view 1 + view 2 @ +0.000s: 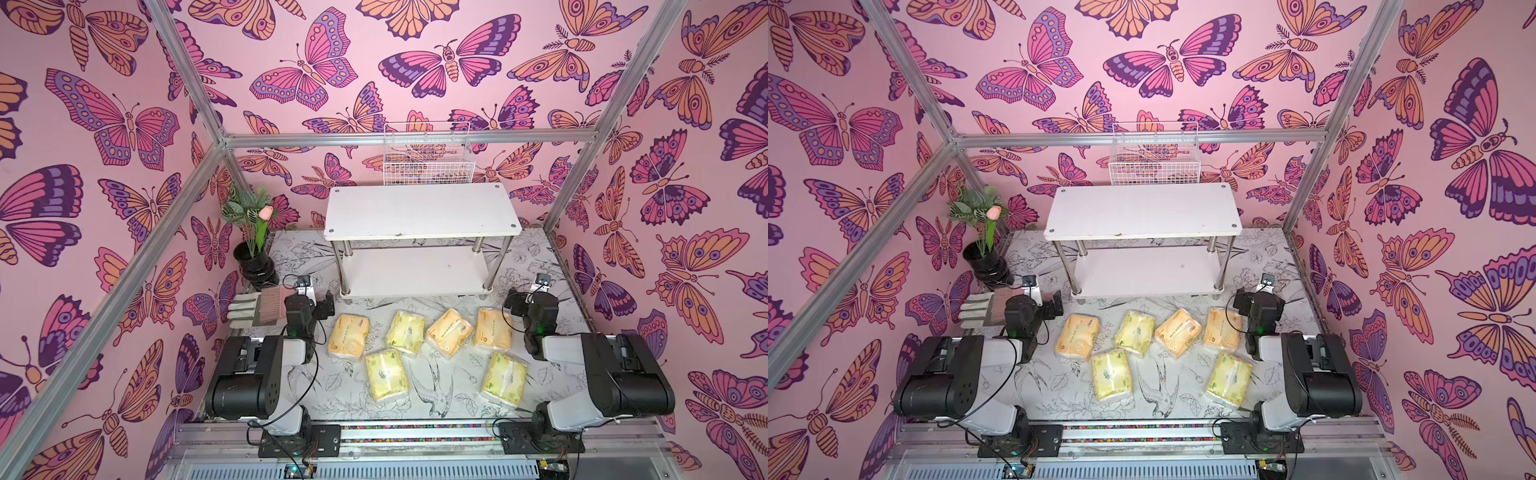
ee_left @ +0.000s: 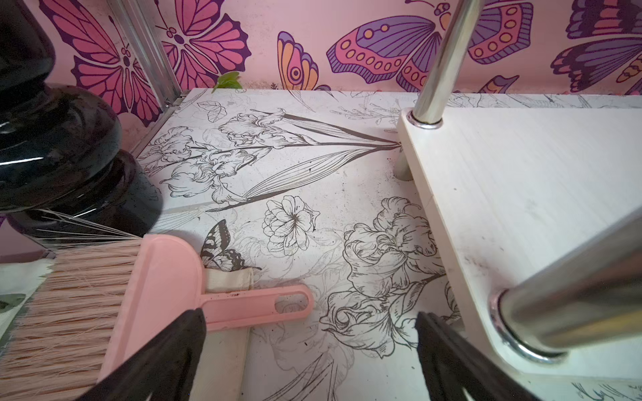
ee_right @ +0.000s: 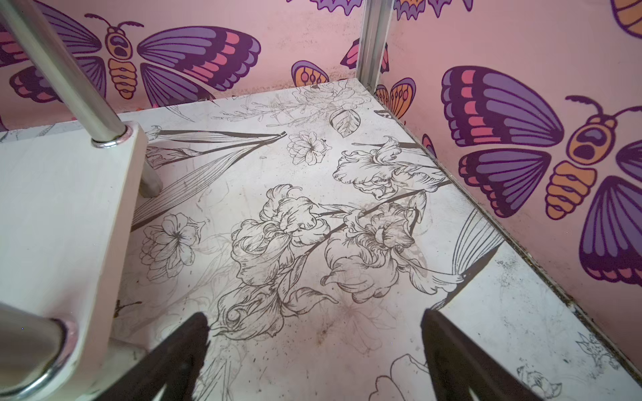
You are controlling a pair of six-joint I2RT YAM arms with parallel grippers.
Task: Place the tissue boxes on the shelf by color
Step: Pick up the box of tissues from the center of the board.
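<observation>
Only the top views show the tissue boxes [image 1: 405, 332]. Six lie on the counter [image 1: 457, 399] in the lower centre of the frame, just in front of the shelf [image 1: 419, 212]. Three are orange-yellow boxes [image 1: 1079, 336] and three are pale lemon boxes [image 1: 1112, 374]. Four form a ragged row nearer the shelf, and two pale ones sit lower in the frame. The shelf has two white boards and four chrome posts. One wire basket [image 1: 428, 162] hangs at upper centre.

The wrist views show the fingertips. The left claw [image 2: 311, 323] is released, its fingers spread wide, with one pink brush [image 2: 156, 277] at lower left, lying on a glove [image 1: 243, 309], and one black vase [image 2: 59, 139] at upper left. The right claw [image 3: 316, 317] is also released and grasps nothing, with a corner of the shelf's lower board at the left of the frame.
</observation>
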